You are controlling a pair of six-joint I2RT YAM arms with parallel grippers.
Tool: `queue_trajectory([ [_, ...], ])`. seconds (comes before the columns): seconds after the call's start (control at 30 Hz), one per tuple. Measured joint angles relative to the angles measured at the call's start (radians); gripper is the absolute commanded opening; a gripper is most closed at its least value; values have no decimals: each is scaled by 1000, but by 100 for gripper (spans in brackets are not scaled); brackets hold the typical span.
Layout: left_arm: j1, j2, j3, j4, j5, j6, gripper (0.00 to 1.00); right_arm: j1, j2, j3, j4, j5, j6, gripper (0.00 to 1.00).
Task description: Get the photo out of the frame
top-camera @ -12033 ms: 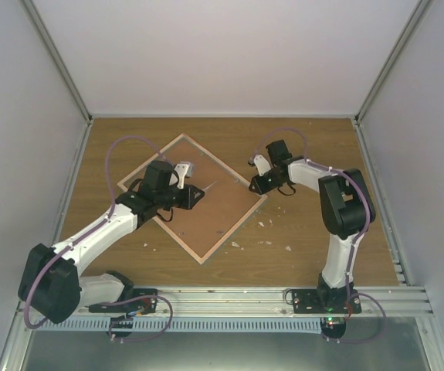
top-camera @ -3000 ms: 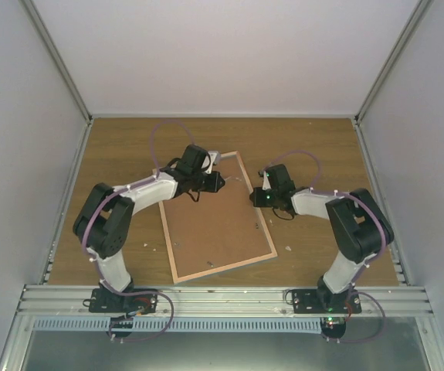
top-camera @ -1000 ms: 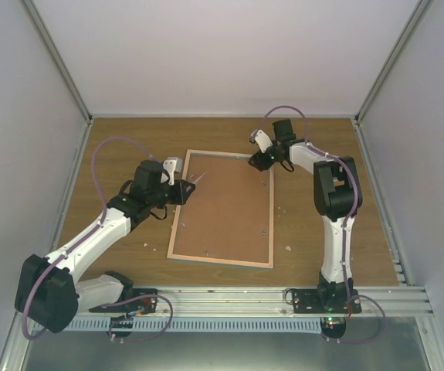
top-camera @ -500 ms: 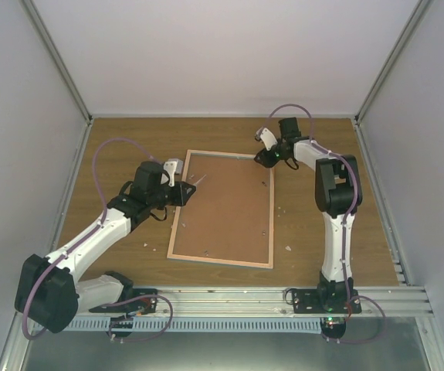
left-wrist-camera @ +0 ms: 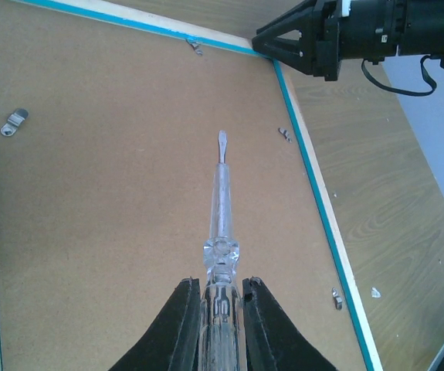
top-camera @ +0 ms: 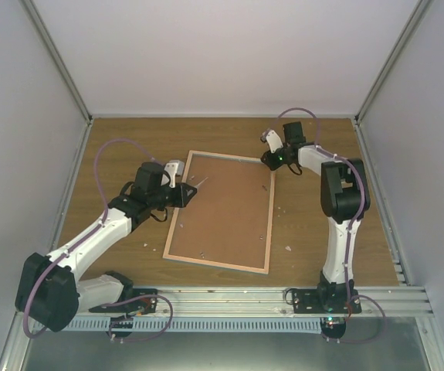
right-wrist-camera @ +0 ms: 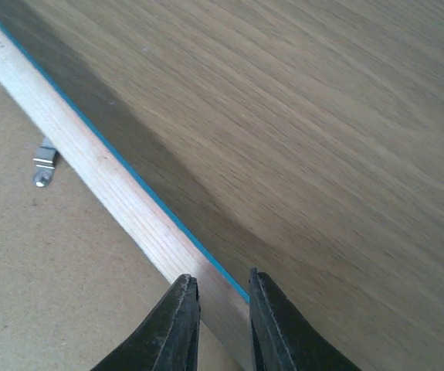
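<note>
Here, wood-grain table, white walls; the frame lies face down.

- A robot lab cell is showing: white walls are boxing in the table on three sides.
- An aluminium rail is running along the table's near edge, carrying the arm bases.

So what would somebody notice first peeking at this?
A rectangular turquoise-edged picture frame lies face down on the wooden table, brown fibreboard back up. The left gripper clamps a clear-handled screwdriver above that board, while the right gripper hangs at the frame's far right corner.
</note>
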Motion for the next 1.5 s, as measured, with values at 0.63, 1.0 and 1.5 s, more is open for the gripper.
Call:
queue_trajectory([
  [0.63,0,29,-5,4,25,0,2,-3,-9,14,-87,109,-16,46],
  [1.0,0,29,-5,4,25,0,1,-11,51,109,-148,28,-119,19],
  [1.5,0,33,-5,10,26,0,1,-31,-40,-33,-81,69,129,15],
])
